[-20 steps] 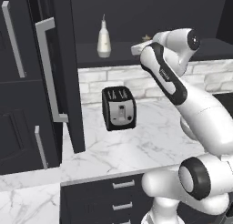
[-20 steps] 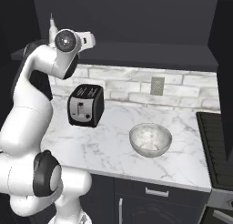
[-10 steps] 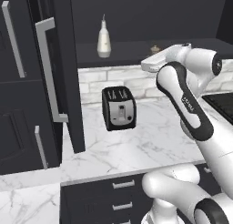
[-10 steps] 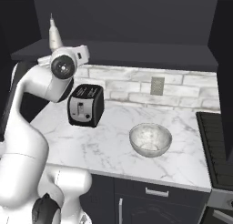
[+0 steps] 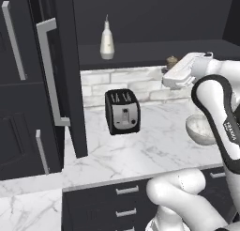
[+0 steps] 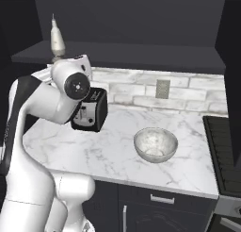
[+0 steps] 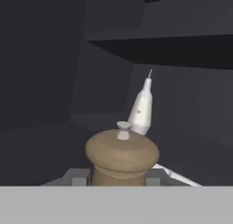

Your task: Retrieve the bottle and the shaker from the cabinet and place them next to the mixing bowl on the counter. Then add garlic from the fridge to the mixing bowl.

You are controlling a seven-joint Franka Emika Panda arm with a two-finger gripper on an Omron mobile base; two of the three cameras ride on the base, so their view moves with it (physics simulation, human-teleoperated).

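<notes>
The gripper (image 7: 119, 175) is clenching the shaker (image 7: 122, 157): in the hand view the brown wooden body is sitting between the two finger tips at bottom centre, paler cap and small knob pointing up the frame, long axis running across the line of the hand. Reading the left base view from left to right: the cabinet (image 5: 56, 80) door is standing open at the left edge with its grey bar handle, the bottle (image 5: 107, 41) is standing upright on the shelf at upper centre, the toaster (image 5: 123, 111) is sitting below it on the counter (image 5: 140, 150), the shaker (image 5: 171, 62) is peeking out brown at the upper right just beyond the white hand, and the mixing bowl (image 5: 200, 129) is lying at the right edge, partly behind the forearm. The coming move seems to turn on this: the bowl is lying below and right of the held shaker, so the carry is likely going down and outward from the shelf. The right base view is showing the whole bowl (image 6: 156, 145) at lower centre with bare marble around it, which the left base view is hiding; the hand view alone is showing the grip itself, with the bottle (image 7: 142, 107) leaning behind the shaker.
</notes>
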